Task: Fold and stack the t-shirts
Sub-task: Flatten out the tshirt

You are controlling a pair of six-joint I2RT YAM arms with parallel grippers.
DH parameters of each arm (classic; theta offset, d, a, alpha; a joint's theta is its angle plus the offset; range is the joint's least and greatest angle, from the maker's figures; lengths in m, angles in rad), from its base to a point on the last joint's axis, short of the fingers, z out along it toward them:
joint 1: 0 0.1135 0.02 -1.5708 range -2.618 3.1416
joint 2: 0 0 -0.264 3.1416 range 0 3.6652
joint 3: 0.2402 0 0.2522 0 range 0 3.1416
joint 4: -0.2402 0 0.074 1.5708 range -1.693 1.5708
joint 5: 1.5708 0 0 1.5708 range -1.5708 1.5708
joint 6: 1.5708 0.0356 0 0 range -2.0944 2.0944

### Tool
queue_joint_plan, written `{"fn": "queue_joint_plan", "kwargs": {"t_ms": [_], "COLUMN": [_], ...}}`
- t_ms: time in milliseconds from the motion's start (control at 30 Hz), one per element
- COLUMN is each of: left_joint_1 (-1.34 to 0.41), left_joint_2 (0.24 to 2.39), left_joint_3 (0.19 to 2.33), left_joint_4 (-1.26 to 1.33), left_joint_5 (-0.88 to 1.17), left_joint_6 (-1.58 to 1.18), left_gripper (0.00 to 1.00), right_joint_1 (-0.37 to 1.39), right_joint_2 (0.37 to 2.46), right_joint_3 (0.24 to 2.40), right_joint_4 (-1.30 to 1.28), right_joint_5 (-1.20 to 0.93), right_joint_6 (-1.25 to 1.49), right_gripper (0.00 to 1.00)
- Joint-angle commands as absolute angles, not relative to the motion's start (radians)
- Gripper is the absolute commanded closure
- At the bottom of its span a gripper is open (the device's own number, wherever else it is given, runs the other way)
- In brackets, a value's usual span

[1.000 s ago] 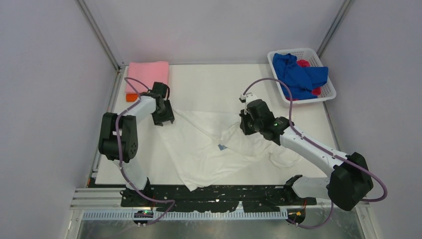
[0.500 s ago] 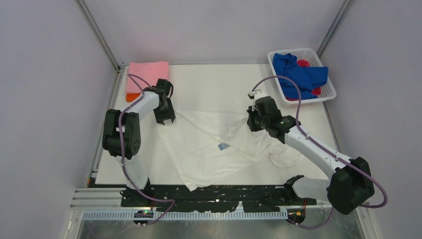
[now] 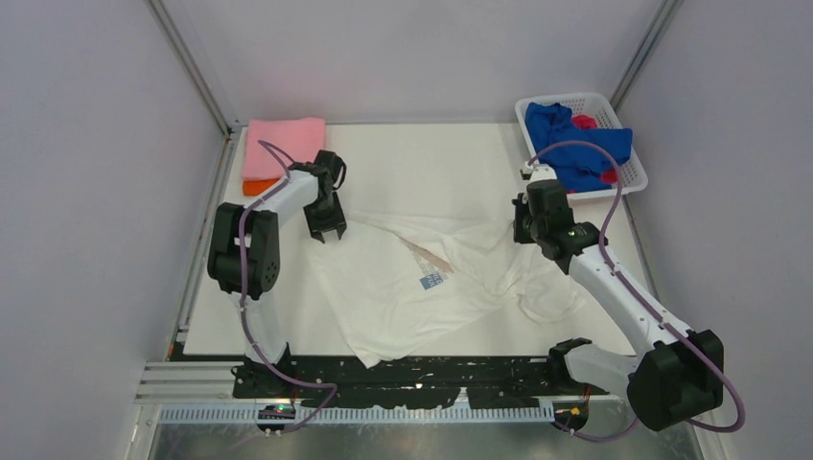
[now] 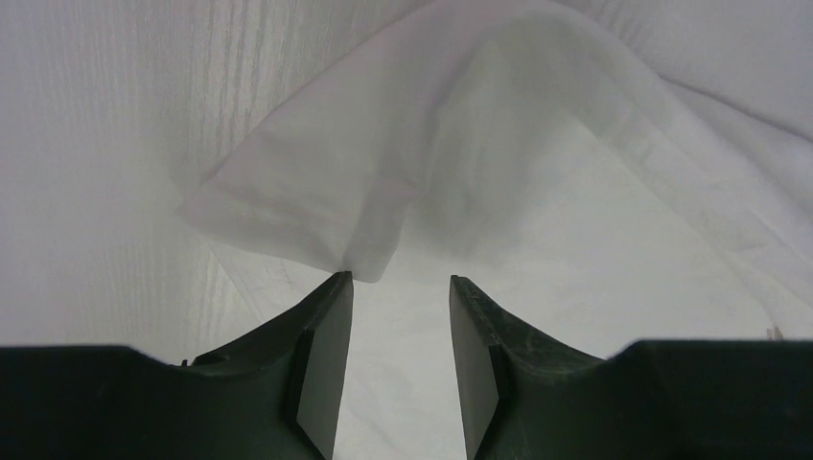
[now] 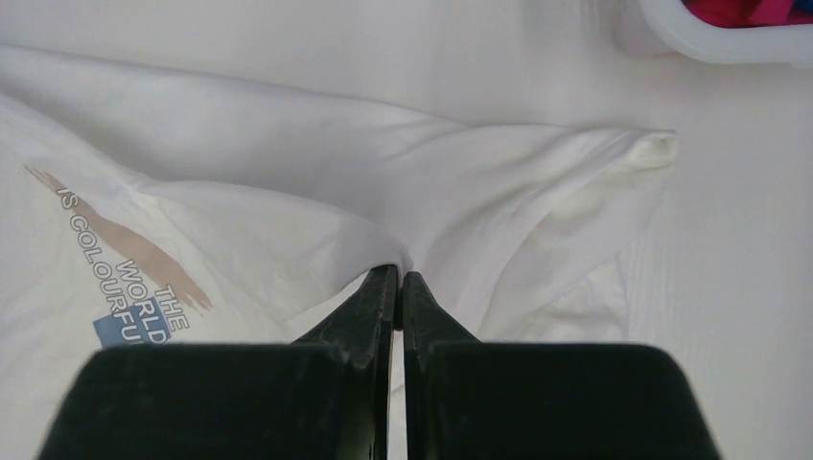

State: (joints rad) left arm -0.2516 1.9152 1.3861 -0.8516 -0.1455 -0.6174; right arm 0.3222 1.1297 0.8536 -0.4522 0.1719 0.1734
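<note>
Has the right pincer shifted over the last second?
Yes. The right pincer moved rightward, closer to the basket, shut on the white t-shirt.

Crumpled white cotton t-shirt [image 3: 383,297]: plain white. Its chest print [image 5: 134,278]: brown brush-stroke, small blue square, grey lettering. Folded pink t-shirt [image 3: 284,144]: solid pink. Orange t-shirt [image 3: 253,188]: solid orange. Blue t-shirt [image 3: 575,144] and red t-shirt [image 3: 585,122]: plain. Plastic lattice basket [image 3: 602,192]: white. Matte tabletop [image 3: 422,163]: white, faint grain lines. Left gripper [image 4: 401,287] and right gripper [image 5: 399,278]: black.
</note>
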Motion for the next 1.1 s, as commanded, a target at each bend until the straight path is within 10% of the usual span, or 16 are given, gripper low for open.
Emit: {"fn": "queue_joint_plan", "kwargs": {"t_ms": [0, 1067], "left_joint_1": [-0.256, -0.324], "left_joint_2": [1.930, 1.890], "left_joint_3": [1.436, 1.395], "left_joint_4": [-0.886, -0.848], "left_joint_5": [-0.146, 0.078], "left_joint_6": [-0.642, -0.592], "left_gripper": [0.56, 0.53], "right_joint_1": [0.267, 0.014], "right_joint_2": [1.081, 1.146], "right_joint_3": [0.873, 0.953], "right_joint_4": [-0.447, -0.454], "right_joint_5": [0.206, 0.237], "right_joint_6": [0.156, 0.170], "right_gripper": [0.95, 0.95]}}
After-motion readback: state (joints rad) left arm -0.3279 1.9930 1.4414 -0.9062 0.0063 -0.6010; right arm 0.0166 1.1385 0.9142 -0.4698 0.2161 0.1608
